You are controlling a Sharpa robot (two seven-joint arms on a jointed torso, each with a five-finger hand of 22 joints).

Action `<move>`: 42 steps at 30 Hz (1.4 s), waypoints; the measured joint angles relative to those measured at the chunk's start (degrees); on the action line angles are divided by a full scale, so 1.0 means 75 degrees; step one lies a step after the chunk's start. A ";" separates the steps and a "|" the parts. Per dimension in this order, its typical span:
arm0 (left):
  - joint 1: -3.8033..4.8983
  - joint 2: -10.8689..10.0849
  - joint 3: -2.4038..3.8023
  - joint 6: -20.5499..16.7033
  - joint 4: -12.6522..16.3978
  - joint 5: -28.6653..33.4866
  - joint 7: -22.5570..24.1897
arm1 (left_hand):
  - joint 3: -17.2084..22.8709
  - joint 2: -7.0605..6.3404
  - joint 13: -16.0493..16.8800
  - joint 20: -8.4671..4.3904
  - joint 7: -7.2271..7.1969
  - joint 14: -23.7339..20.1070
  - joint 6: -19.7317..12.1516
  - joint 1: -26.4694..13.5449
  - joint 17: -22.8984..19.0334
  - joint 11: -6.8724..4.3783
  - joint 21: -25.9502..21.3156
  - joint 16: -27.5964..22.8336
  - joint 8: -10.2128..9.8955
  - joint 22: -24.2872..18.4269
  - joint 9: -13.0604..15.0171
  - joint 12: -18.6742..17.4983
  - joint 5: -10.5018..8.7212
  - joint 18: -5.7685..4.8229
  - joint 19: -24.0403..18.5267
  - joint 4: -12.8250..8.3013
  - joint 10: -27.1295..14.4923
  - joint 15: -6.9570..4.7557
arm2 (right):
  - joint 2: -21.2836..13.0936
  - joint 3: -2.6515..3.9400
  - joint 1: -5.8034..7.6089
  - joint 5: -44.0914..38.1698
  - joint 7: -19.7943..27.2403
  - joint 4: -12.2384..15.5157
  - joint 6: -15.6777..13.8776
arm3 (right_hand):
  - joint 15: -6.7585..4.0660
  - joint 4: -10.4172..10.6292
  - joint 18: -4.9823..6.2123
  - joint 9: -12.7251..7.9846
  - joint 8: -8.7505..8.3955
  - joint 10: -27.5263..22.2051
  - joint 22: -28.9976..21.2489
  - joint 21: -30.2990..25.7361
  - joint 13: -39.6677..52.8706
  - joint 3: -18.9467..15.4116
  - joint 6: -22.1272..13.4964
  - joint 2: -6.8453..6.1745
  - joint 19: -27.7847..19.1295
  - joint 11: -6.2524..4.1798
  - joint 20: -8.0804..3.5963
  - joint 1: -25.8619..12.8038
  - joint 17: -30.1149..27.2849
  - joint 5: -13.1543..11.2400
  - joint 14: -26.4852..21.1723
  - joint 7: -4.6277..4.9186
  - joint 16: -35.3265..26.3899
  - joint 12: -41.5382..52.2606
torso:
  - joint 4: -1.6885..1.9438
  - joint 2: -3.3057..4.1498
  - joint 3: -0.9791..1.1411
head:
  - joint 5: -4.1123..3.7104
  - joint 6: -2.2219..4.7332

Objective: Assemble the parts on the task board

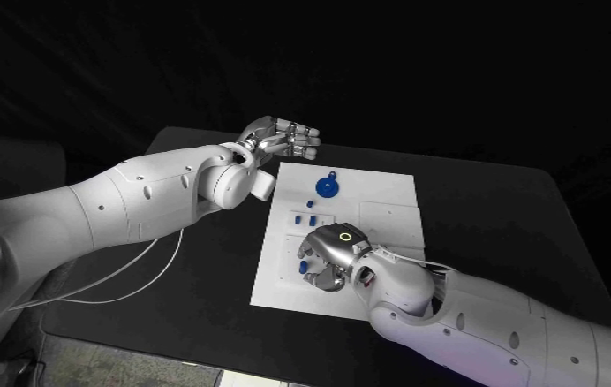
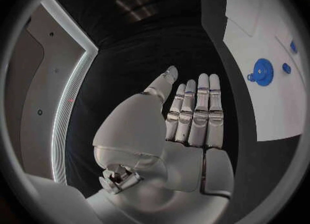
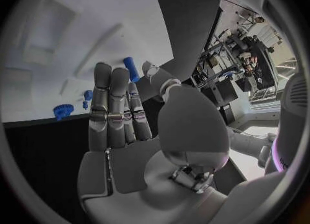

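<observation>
The white task board lies in the middle of the black table. A blue gear sits near its far left part, with small blue pegs just nearer to me. My left hand hovers past the board's far left corner, fingers straight and side by side, holding nothing; the left wrist view shows the gear off to its side. My right hand is over the board's near left part, fingers curved towards the thumb. A blue peg stands right at its fingertips, beside the thumb; contact is unclear.
The board has shallow square recesses on its right half. Black table surface surrounds the board on every side. A white cable trails from my left arm across the table's near left part.
</observation>
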 measured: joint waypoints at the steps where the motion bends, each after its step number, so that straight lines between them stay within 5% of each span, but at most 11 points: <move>1: 0.0000 -0.0002 0.0000 0.0003 -0.0001 0.0000 -0.0003 | 0.0000 0.0000 0.0000 0.0000 0.0000 0.0000 0.0000 0.0000 0.0000 0.0000 0.0000 0.0000 0.0000 -0.0012 0.0000 0.0000 0.0000 0.0000 0.0000 0.0000 0.0000 0.0000 | -0.0059 0.0044 0.0000 0.0022 -0.0005 0.0069 -0.0067 | 0.0000 0.0043 0.0000 0.0000 0.0000 0.0000 -0.0013 -0.0002 0.0000 -0.0042 0.0000 -0.0030 0.0000 0.0000 0.0000 0.0030 -0.0011 0.0000 0.0000 0.0000 0.0022 0.0000 | -0.0002 0.0001 0.0000 | -0.0014 0.0009; 6: -0.0001 -0.0010 -0.0001 0.0019 -0.0004 0.0000 -0.0011 | 0.0000 0.0000 0.0000 0.0000 0.0000 0.0000 0.0000 0.0000 0.0000 0.0000 0.0000 0.0000 0.0000 -0.0013 0.0000 0.0000 0.0000 0.0000 0.0000 0.0000 0.0000 0.0000 | -0.0358 0.0295 0.0001 0.0192 -0.0007 0.0345 -0.0297 | -0.0025 0.0169 0.0000 0.0000 0.0000 0.0174 -0.0010 -0.0002 0.0000 0.0009 -0.0027 0.0001 0.0000 -0.0056 0.0000 0.0061 -0.0016 -0.0001 0.0024 -0.0028 0.0088 0.0000 | -0.0004 0.0001 0.0004 | -0.0080 0.0044; 12: -0.0027 -0.0034 -0.0004 0.0050 -0.0021 0.0001 -0.0014 | 0.0000 0.0000 0.0000 0.0000 0.0000 0.0000 0.0000 0.0000 0.0006 0.0000 0.0028 0.0000 0.0000 -0.0023 0.0000 0.0000 0.0000 0.0000 0.0000 0.0000 0.0000 0.0000 | -0.1090 0.0892 0.0038 0.0810 0.0075 0.0664 -0.0459 | -0.0178 0.0434 -0.0004 0.0010 0.0000 0.1394 0.0101 -0.0001 0.0029 0.0740 0.0291 0.0187 0.0034 -0.0360 -0.0124 -0.0125 0.0031 -0.0103 0.0124 0.0028 0.0147 0.0068 | -0.0017 -0.0020 0.0010 | -0.0212 0.0103; 16: -0.0066 -0.0104 -0.0005 0.0067 -0.0011 0.0005 -0.0014 | 0.0002 0.0013 0.0000 0.0000 0.0000 0.0000 0.0000 -0.0013 0.0006 0.0000 0.0030 0.0000 0.0000 -0.0040 0.0000 0.0000 -0.0045 0.0000 0.0000 0.0073 0.0000 0.0000 | -0.1630 0.1043 0.0196 0.1339 0.0181 0.0723 -0.0452 | -0.0323 0.0433 -0.0200 0.0124 0.0030 0.2166 0.0148 0.0046 0.0147 0.0948 0.0834 0.0369 0.0014 -0.0626 -0.0300 -0.0308 0.0045 -0.0319 0.0104 -0.0169 0.0148 0.0263 | -0.0051 -0.0051 0.0026 | -0.0324 0.0133; 20: -0.0110 -0.0219 -0.0006 0.0080 0.0059 0.0012 0.0005 | -0.0044 0.0030 0.0000 0.0000 0.0000 0.0000 0.0000 -0.0030 0.0018 0.0000 0.0030 0.0000 0.0000 -0.0076 0.0000 0.0000 -0.0108 0.0000 0.0000 0.0128 0.0000 0.0000 | -0.2156 0.1121 0.0385 0.2081 0.0221 0.0727 -0.0295 | -0.0481 0.0409 -0.0484 0.0412 0.0030 0.2453 0.0221 0.0282 0.0964 0.0322 0.1241 0.0510 0.0004 -0.0850 -0.0500 -0.0380 0.0098 -0.0396 0.0184 -0.0365 0.0114 0.1125 | -0.0099 -0.0085 0.0053 | -0.0426 0.0154; 24: -0.0181 -0.0328 -0.0006 0.0123 0.0185 0.0020 0.0051 | -0.0220 -0.0042 0.0000 0.0007 -0.0072 0.0015 0.0072 -0.0102 0.0033 -0.0091 0.0030 0.0000 0.0000 -0.0201 0.0000 0.0000 -0.0085 -0.0049 0.0027 0.0280 0.0167 -0.0015 | -0.2589 0.1142 0.0511 0.2904 0.0103 0.0728 0.0159 | -0.0614 0.0557 -0.0661 0.0719 0.0030 0.1622 0.0260 0.1836 0.3869 -0.0127 0.1034 0.0885 0.0032 -0.0996 -0.0610 -0.0602 0.0821 -0.0474 0.0257 -0.0379 0.0673 0.3784 | -0.0133 -0.0125 0.0086 | -0.0558 0.0145; 31: -0.0330 -0.0495 -0.0006 0.0286 0.0379 0.0024 0.0154 | -0.0822 -0.0006 0.0000 -0.0040 -0.0082 0.0205 0.0082 -0.0137 0.0055 -0.0189 -0.0103 0.0000 0.0000 -0.0505 0.0000 0.0000 -0.0148 -0.0190 0.0097 0.0489 0.0475 -0.0096 | -0.2945 0.1152 0.0598 0.4129 -0.0785 0.0771 0.1370 | -0.0619 0.0924 -0.0660 0.0986 0.0022 0.1293 0.0260 0.3827 0.6556 0.0193 0.0549 0.0878 0.0042 -0.0979 -0.0620 -0.1209 0.2414 -0.0518 0.0234 -0.0331 0.2100 0.5811 | -0.0152 -0.0198 0.0138 | -0.0691 0.0105; 37: -0.0427 -0.0598 -0.0008 0.0456 0.0491 -0.0013 0.0236 | -0.1886 0.0043 0.0000 -0.0041 -0.0117 0.0206 0.0047 -0.0104 0.0046 -0.0200 -0.0149 0.0000 0.0000 -0.0918 0.0000 0.0000 -0.0148 -0.0242 0.0234 0.0742 0.0622 -0.0096 | -0.3033 0.1152 0.0613 0.4846 -0.1689 0.0737 0.2266 | -0.0596 0.1124 -0.0660 0.1118 0.0022 0.1604 0.0260 0.4623 0.7808 0.0165 0.0465 0.0831 0.0041 -0.0942 -0.0619 -0.1647 0.2907 -0.0517 0.0257 -0.0301 0.2472 0.6691 | -0.0159 -0.0247 0.0161 | -0.0758 0.0062; 42: -0.0465 -0.0629 -0.0008 0.0601 0.0545 -0.0092 0.0302 | -0.2228 0.0109 0.0000 -0.0082 -0.0151 0.0262 0.0013 -0.0214 0.0037 -0.0242 -0.0149 0.0000 0.0000 -0.1185 0.0000 0.0000 -0.0148 -0.0242 0.0357 0.0835 0.0664 -0.0096 | -0.3009 0.1121 0.0623 0.5242 -0.2263 0.0636 0.2779 | -0.0561 0.1329 -0.0660 0.1179 0.0022 0.1696 0.0259 0.4980 0.8288 -0.0041 0.0447 0.0797 0.0041 -0.0929 -0.0619 -0.1763 0.3029 -0.0516 0.0293 -0.0283 0.2528 0.6887 | -0.0174 -0.0289 0.0161 | -0.0808 0.0036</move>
